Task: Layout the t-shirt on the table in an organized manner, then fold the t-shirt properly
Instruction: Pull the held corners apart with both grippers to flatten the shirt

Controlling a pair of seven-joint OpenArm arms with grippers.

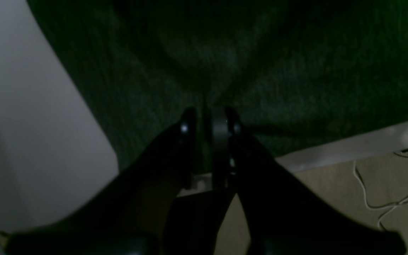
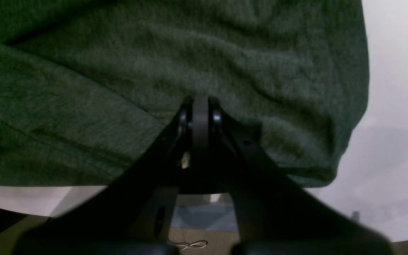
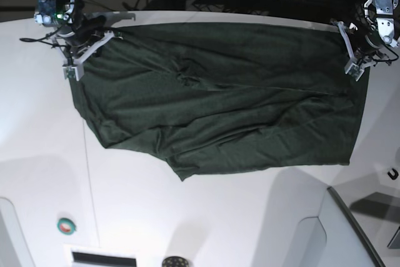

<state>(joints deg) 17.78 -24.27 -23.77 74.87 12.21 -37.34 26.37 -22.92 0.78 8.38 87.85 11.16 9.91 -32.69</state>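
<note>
Nearest in the base view, the white table [image 3: 206, 217] carries a small green round thing [image 3: 66, 225] by its front left edge, with a dark slot [image 3: 103, 259] and a dark round disc [image 3: 174, 262] at the very front. A thin dark seam [image 3: 90, 179] runs up the tabletop towards the shirt.

The green shirt [image 3: 219, 98] lies spread wide across the middle and far part of the table, wrinkled, with its near edge ragged: a fold of cloth hangs down to a point at the front centre, while the far edge runs nearly straight between the two arms. Creases gather around the middle of the cloth.

At the far corners, each arm pinches the shirt's far edge. The left end effector [image 3: 357, 60], on the base view's right, is closed on the shirt; its wrist view shows the dark fingers [image 1: 186, 127] drawn together with cloth bunched between them, table edge and a white cable [image 1: 384, 202] on the floor below. The right end effector [image 3: 81, 54], on the base view's left, is likewise clamped on the shirt; its wrist view shows the fingers [image 2: 216, 117] pressed tight at a fold of green knit [image 2: 119, 88], the white table beside it.
</note>
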